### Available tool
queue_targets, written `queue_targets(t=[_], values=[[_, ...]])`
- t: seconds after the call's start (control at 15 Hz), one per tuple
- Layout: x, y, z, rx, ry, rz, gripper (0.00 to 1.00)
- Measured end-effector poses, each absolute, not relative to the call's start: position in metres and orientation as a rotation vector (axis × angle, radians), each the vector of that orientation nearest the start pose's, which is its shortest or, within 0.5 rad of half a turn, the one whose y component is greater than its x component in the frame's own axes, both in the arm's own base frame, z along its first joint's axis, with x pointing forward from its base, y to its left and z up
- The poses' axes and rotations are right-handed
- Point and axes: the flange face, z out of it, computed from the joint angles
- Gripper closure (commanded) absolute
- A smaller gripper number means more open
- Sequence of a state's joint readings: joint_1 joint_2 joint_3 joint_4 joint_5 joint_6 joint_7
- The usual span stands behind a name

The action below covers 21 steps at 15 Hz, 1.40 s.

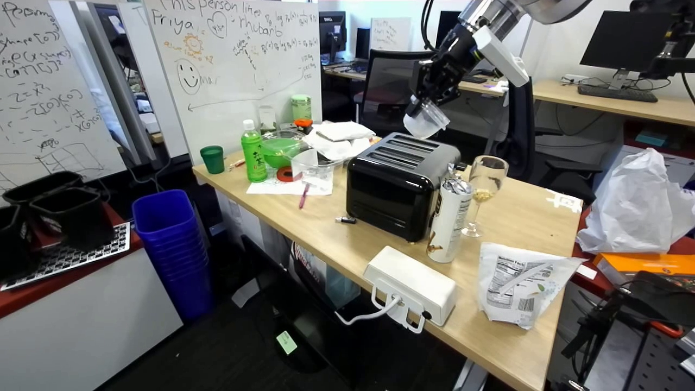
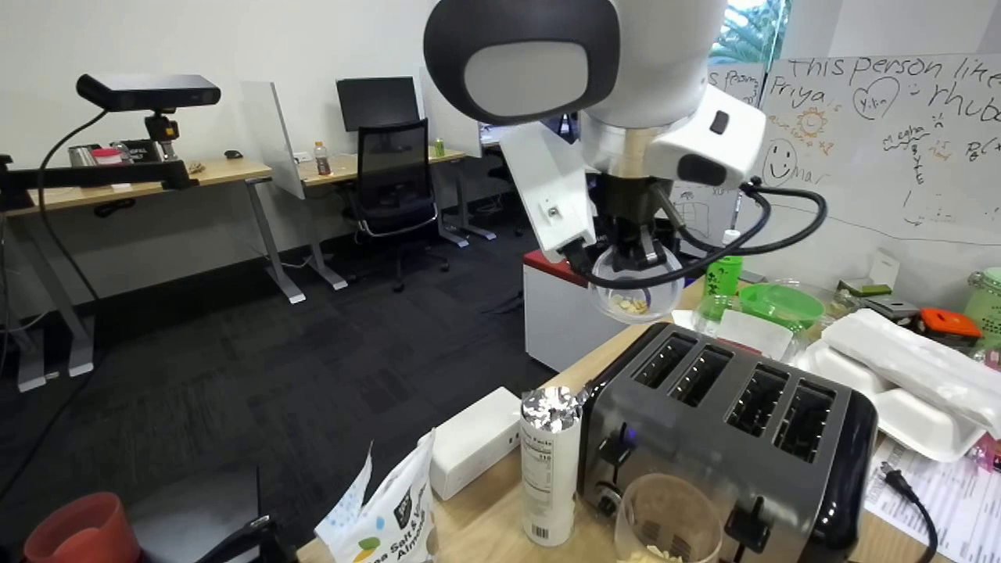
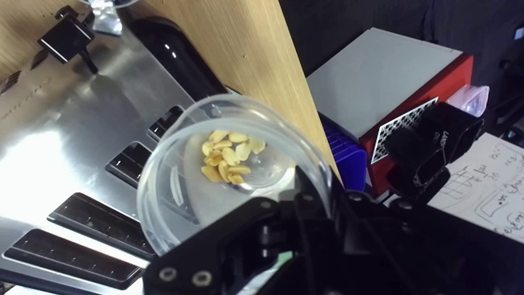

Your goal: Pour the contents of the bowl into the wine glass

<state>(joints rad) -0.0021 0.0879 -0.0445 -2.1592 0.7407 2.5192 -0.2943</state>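
“Wrist view — what does it show of the bowl (image 3: 268,166)?”

“It looks into the mouth, where pale yellow, nut-like pieces (image 3: 229,157) can be told one from another, gathered toward one side of the bottom. The gripper (image 3: 321,184) is at the rim, and the toaster (image 3: 98,135) fills much of the background.”

“And the wine glass (image 1: 485,182), in an exterior view?”

“Upright on the table (image 1: 532,217), whole from rim to foot, near both the toaster and a white canister (image 1: 449,217) with crumpled foil at its top. Pale pieces (image 1: 482,194) sit in the cup. The bowl (image 1: 426,122) is up in the air near the toaster, tilted; its contents I cannot make out from there.”

“Do they show in an exterior view at all?”

“Yes — through the clear wall of the bowl (image 2: 663,295), low down. There the lower edge of the frame cuts off the wine glass (image 2: 669,508), leaving part of its cup with some pale pieces in it.”

“How far apart are the gripper's fingers?”

“They are drawn together on the bowl, its rim clamped between them, apart from the wine glass.”
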Motion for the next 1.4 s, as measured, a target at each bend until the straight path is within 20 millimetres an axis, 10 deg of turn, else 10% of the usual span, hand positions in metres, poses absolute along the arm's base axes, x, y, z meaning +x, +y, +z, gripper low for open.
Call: queue_targets(t=[0.6, 1.4], values=[[0.562, -0.105, 0.361, -2.527, 0.658, -0.410, 0.93], [0.561, -0.110, 0.353, -2.519, 0.705, -0.385, 0.98]])
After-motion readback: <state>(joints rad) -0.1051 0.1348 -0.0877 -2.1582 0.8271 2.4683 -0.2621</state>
